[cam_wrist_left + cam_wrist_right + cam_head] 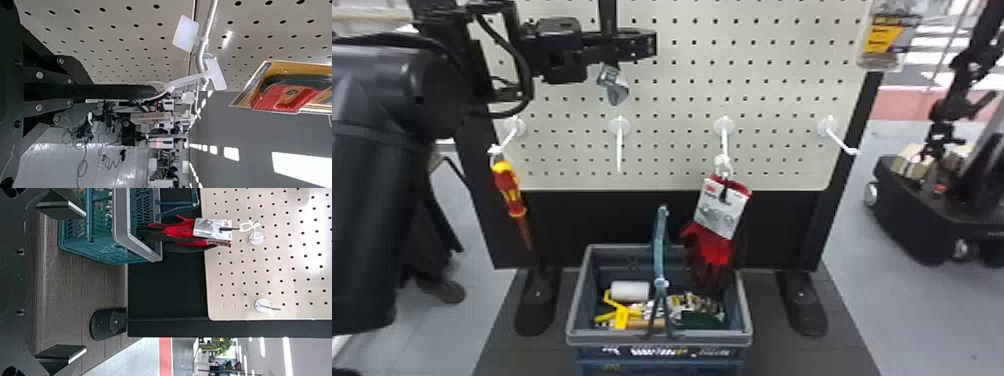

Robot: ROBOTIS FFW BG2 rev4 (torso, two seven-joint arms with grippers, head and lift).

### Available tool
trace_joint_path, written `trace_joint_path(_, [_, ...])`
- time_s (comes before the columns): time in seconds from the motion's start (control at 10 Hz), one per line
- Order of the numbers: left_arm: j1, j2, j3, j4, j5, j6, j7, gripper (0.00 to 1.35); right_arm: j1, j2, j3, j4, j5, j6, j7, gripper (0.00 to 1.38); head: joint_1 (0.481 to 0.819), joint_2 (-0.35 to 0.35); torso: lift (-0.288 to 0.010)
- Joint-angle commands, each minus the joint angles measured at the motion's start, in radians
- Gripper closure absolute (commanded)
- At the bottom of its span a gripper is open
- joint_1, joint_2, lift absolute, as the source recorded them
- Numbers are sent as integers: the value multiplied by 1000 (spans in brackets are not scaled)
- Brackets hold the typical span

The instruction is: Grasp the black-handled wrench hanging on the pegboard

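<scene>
A: Wrench (613,84), where?
B: Near the top edge of the pegboard (757,75), left of centre. Black handle up, silver head down, slightly tilted.
A: Hand on it?
B: Left gripper (650,47) lies level across the handle just above the head, clamped on it. In the wrist view the wrench's handle (154,92) reads as one dark bar.
A: Anything in the way?
B: A bare white hook (619,142) straight below the head, apart from it. In the wrist view, blank white tags (188,33) on hooks sit very near the handle's tip. Past them hangs a red carded item (287,96).
A: Rest of the board?
B: Red-and-yellow screwdriver (510,192) hangs at the left edge. Red gloves (714,225) hang on a hook right of centre, down past the bottom edge. A packet (884,35) is at the top right corner.
A: Below?
B: Grey-rimmed basket (577,310) on the stand's base, teal handle upright. White roll (630,291) and small packs inside. The glove fingers hang at its back rim.
A: Other arm?
B: Right gripper (84,281) is low, facing the basket's side, fingers wide apart.
</scene>
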Motion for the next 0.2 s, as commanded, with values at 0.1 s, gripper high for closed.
trace_joint_path(0.1, [-1, -1, 2, 2, 8, 0, 1, 1216, 0, 0, 0, 0, 0, 0, 0, 99, 549, 0, -100])
